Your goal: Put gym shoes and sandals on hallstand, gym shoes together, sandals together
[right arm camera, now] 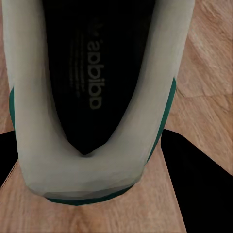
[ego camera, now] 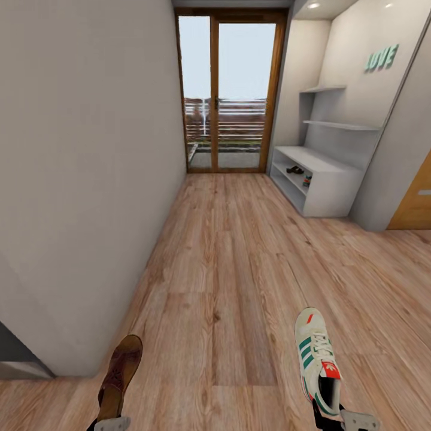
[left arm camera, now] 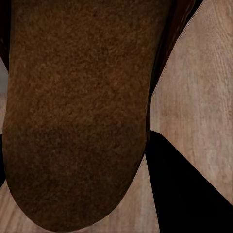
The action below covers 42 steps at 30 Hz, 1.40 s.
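"LOVE" on wall (ego camera: 381, 58); "adidas" inside gym shoe (right arm camera: 94, 82).

Matt suede-like brown sandal (left arm camera: 77, 111), smooth off-white leather-look gym shoe (right arm camera: 97, 165), wood-grain floor (ego camera: 227, 269).

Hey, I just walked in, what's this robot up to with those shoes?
It is carrying two shoes down the corridor. The left gripper holds a brown sandal, and the right gripper holds a white gym shoe with green stripes by its heel end. The hallstand stands ahead on the right by the glass door, with another sandal and a second sneaker already on its lower shelf.
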Available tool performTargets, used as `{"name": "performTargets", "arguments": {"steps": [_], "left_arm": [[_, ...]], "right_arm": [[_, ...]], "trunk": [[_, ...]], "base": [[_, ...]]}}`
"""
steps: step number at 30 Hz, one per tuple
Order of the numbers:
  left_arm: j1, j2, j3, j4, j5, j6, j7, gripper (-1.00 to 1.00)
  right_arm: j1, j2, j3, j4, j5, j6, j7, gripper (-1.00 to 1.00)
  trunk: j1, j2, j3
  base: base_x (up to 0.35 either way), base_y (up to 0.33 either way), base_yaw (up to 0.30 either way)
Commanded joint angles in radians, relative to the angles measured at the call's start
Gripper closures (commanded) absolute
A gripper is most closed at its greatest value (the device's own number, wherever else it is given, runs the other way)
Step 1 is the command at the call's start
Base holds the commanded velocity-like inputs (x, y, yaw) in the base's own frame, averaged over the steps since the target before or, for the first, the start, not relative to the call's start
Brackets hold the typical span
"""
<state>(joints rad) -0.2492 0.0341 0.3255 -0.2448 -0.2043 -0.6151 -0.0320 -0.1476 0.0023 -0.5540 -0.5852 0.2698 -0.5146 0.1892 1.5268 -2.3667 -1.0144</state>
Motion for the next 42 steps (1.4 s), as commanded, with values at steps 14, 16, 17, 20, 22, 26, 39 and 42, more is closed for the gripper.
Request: {"name": "performTargets", "arguments": {"steps": [14,16,17,20,22,26,39,42], "left_arm": [[-0.001,0.000,0.009,0.001,-0.010,-0.003,-0.003,1.00],[-0.001,0.000,0.009,0.001,-0.010,-0.003,-0.003,1.00],[-0.001,0.000,0.009,0.001,-0.010,-0.003,-0.003,1.00],[-0.001,0.000,0.009,0.001,-0.010,-0.003,-0.003,1.00],[-0.001,0.000,0.009,0.001,-0.010,-0.003,-0.003,1.00],[-0.001,0.000,0.009,0.001,-0.010,-0.003,-0.003,1.00],[-0.001,0.000,0.009,0.001,-0.010,-0.003,-0.003,1.00],[-0.001,0.000,0.009,0.001,-0.010,-0.003,-0.003,1.00]], "right_arm": [[-0.001,0.001,-0.007,0.001,0.003,-0.004,0.010,1.00],[-0.001,0.001,-0.007,0.001,0.003,-0.004,0.010,1.00],[-0.001,0.001,-0.007,0.001,0.003,-0.004,0.010,1.00],[-0.001,0.001,-0.007,0.001,0.003,-0.004,0.010,1.00],[-0.001,0.001,-0.007,0.001,0.003,-0.004,0.010,1.00],[-0.001,0.001,-0.007,0.001,0.003,-0.004,0.010,1.00],[-0.001,0.002,-0.007,0.001,0.003,-0.004,0.009,1.00],[-0.001,0.002,-0.007,0.001,0.003,-0.004,0.009,1.00]], "trunk": [[0.000,0.000,-0.001],[0.000,0.000,-0.001],[0.000,0.000,-0.001],[0.000,0.000,-0.001],[0.000,0.000,-0.001],[0.000,0.000,-0.001],[0.000,0.000,-0.001],[0.000,0.000,-0.001]], "base": [[0.339,0.000,-0.020],[0.339,0.000,-0.213],[0.339,0.000,-0.241],[0.339,0.000,-0.164],[0.339,0.000,-0.059],[0.339,0.000,-0.019],[0.339,0.000,-0.001],[0.339,0.000,0.000]]}}
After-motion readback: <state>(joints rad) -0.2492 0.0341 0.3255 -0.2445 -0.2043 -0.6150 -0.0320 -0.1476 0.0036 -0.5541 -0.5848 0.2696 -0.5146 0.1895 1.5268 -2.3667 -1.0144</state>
